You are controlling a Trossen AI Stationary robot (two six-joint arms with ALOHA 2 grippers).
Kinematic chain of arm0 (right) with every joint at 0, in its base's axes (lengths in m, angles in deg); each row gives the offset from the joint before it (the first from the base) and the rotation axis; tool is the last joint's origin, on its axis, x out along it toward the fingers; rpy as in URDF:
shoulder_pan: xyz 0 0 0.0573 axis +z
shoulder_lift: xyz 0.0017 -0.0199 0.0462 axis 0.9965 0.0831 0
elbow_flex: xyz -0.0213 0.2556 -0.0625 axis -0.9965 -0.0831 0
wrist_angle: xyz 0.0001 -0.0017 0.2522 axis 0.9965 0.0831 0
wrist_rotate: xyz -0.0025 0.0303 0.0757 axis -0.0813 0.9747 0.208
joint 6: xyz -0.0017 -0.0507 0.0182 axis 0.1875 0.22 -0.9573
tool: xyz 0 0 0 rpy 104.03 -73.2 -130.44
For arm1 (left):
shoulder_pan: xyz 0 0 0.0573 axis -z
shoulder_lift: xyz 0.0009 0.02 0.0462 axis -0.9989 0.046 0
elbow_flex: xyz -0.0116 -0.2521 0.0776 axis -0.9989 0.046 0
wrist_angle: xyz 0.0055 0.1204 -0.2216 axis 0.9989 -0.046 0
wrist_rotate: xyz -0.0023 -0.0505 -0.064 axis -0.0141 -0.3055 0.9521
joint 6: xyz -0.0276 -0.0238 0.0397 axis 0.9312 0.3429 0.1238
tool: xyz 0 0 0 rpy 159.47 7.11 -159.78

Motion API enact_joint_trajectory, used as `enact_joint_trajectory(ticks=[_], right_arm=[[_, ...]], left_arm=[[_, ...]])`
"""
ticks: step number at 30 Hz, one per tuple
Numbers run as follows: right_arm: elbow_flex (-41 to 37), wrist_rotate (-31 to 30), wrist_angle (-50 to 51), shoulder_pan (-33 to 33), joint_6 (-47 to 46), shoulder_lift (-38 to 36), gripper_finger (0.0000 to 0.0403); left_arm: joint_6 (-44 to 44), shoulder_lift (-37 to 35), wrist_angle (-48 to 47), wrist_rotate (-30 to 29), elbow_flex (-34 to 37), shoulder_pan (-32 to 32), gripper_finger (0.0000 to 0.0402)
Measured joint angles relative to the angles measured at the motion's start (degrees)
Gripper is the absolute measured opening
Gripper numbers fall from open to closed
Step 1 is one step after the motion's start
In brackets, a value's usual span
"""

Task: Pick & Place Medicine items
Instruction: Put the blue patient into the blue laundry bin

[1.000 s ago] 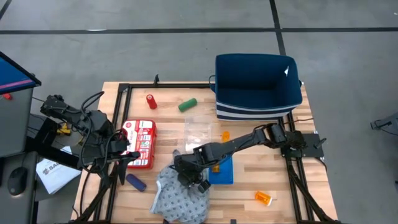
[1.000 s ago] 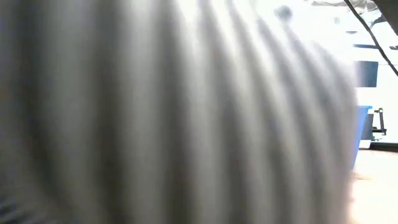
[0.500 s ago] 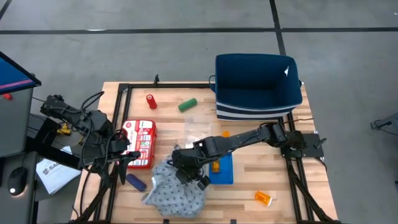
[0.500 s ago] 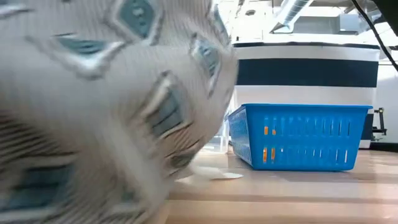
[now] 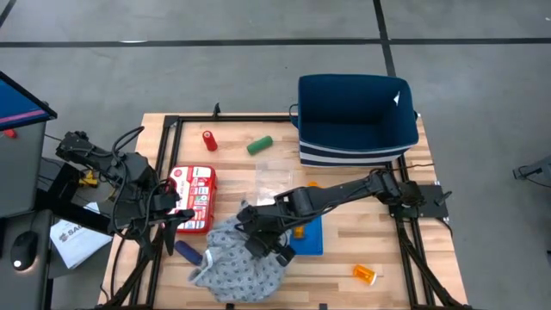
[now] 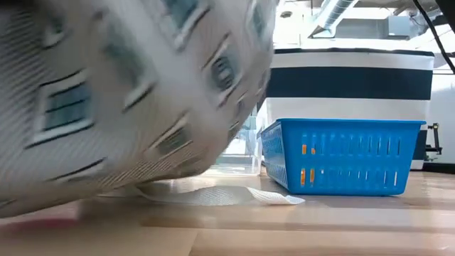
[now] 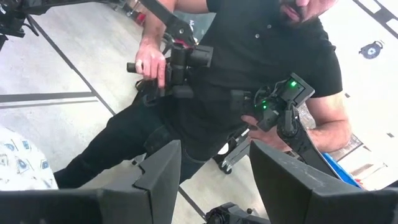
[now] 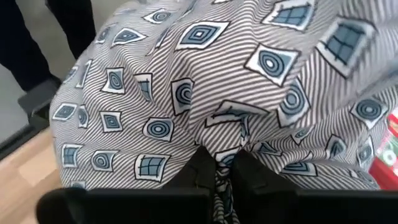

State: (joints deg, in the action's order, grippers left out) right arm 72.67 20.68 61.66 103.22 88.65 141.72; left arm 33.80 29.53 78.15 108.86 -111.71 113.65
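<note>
My right gripper [image 5: 261, 238] is over the table's middle near part, shut on the grey-white patterned cloth [image 5: 237, 263], which fills the right wrist view [image 8: 205, 81]. On the table lie a red tube [image 5: 209, 140], a green tube [image 5: 259, 145], a dark-blue tube [image 5: 187, 252] beside the cloth's left edge and an orange pill bottle [image 5: 365, 275]. Another orange bottle [image 5: 299, 231] sits in the blue basket [image 5: 308, 241]. My left gripper [image 7: 214, 180] waits open at the table's left edge. My right gripper pinches a bunched fold of the cloth [image 8: 219, 167] between its two fingers [image 8: 199, 171]. It comes from above, slanting from the table's right. The cloth bulges out around the fingers, and its lower edge [image 6: 213, 195] trails on the table.
A red-and-white first-aid case [image 5: 194, 188] lies on the left. A dark-blue striped bin [image 5: 357, 119] stands at the far right corner, with a clear plastic container [image 5: 275, 181] beside it. A person [image 7: 249, 56] stands at the table's near side. Bare wood shows near the right edge.
My right gripper has lifted the cloth straight up. The cloth has swung and spread leftward, and its left edge now reaches the dark-blue tube. In the low view the cloth no longer blocks the blue basket.
</note>
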Motion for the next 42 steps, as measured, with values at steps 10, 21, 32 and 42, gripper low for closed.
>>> enact_joint_trajectory(ticks=[10, 21, 32, 42], right_arm=[[0.2, -6.7, -3.8, 2.7, -0.5, -3.9, 0.0009], [0.2, -15.4, -6.1, 2.8, -1.6, -7.7, 0.0009], [0.2, -25.1, -8.4, 4.5, -4.6, -13.5, 0.0009], [0.2, -39.7, -9.2, 6.4, -4.3, -18.8, 0.0009]], left_arm=[[-0.2, 0.0, -0.3, 0.1, 0.0, 0.0, 0.0185], [-0.2, 0.0, -0.7, 0.2, 0.0, 0.0, 0.0186], [-0.1, -0.1, -2.8, 0.7, 0.0, 0.0, 0.0186], [-0.2, -0.1, -2.8, 0.7, 0.0, 0.0, 0.0186]])
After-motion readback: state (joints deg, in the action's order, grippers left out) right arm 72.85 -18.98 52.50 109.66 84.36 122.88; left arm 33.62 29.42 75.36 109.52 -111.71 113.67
